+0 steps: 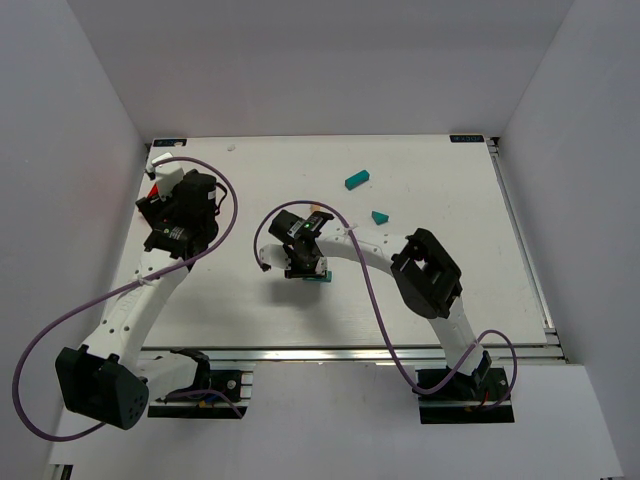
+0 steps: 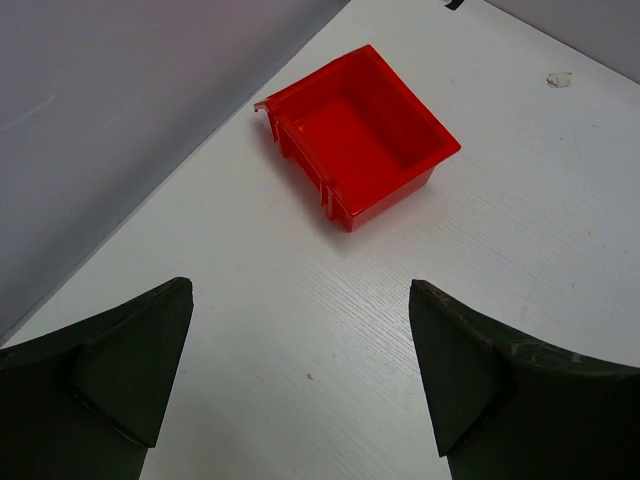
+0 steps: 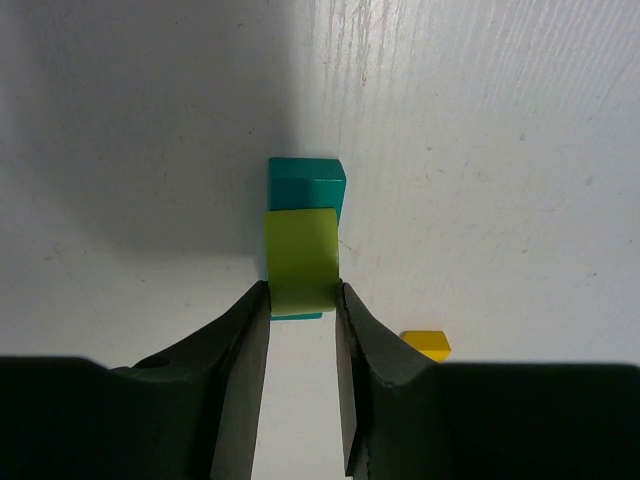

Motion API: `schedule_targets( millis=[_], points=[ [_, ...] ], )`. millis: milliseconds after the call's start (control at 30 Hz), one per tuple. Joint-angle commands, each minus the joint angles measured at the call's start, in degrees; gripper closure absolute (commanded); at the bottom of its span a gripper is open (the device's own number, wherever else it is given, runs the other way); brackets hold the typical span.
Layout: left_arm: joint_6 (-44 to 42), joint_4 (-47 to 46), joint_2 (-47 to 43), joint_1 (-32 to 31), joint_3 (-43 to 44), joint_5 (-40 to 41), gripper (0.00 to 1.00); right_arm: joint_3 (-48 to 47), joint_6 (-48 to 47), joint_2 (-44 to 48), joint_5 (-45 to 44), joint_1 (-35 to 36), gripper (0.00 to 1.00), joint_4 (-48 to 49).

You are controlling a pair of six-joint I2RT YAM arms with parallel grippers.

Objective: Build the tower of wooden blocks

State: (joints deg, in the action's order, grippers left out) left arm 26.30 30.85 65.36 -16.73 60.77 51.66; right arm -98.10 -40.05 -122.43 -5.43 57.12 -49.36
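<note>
The right gripper (image 3: 301,297) pinches a small square yellow-green wooden block (image 3: 300,255) between its 2 dark fingers, which press on the block's 2 opposite sides. That block sits directly over a teal wooden block (image 3: 312,180) standing on the white table (image 3: 520,150); whether the 2 blocks touch I cannot tell. These 2 blocks are the wood block tower (image 1: 319,278), which stands near the table's middle, a little left of centre in the top view. Behind the fingers lies a small yellow block (image 3: 427,344). Farther right, a long teal block (image 1: 357,178) and a teal wedge (image 1: 380,216) lie apart from each other. The left gripper (image 2: 298,330) hangs with its fingers spread wide above the table near the far left corner. A red plastic bin (image 2: 385,200) stands just beyond it.
</note>
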Motion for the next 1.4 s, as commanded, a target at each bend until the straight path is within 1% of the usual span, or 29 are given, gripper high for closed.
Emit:
schedule_targets(
  millis=[0, 200, 767, 1067, 1367],
  points=[
    [-0.2, -0.5, -0.1, -0.2, 0.1, 0.0, 0.02, 0.3, 1.6, 0.9, 0.4, 0.3, 0.72, -1.0],
    [-0.3, -0.5, -0.1, -0.3, 0.1, 0.0, 0.02, -0.2, 2.9, 1.0, 0.6, 0.4, 0.74, -0.8],
    [-0.3, -0.4, 0.4, -0.3, 0.2, -0.3, 0.02, -0.8, 3.8, 0.9, 1.8, 0.3, 0.73, -1.4],
    [-0.3, -0.2, 0.7, -0.4, 0.6, -0.7, 0.02, -1.1, 4.6, 0.6, 1.2, 0.3, 0.68, -0.7],
    [-0.3, -0.1, 0.7, -0.4, 0.5, -0.6, 0.02, -1.4, 5.2, 0.4, 0.9, 0.3, 0.68, -0.1]
  ],
)
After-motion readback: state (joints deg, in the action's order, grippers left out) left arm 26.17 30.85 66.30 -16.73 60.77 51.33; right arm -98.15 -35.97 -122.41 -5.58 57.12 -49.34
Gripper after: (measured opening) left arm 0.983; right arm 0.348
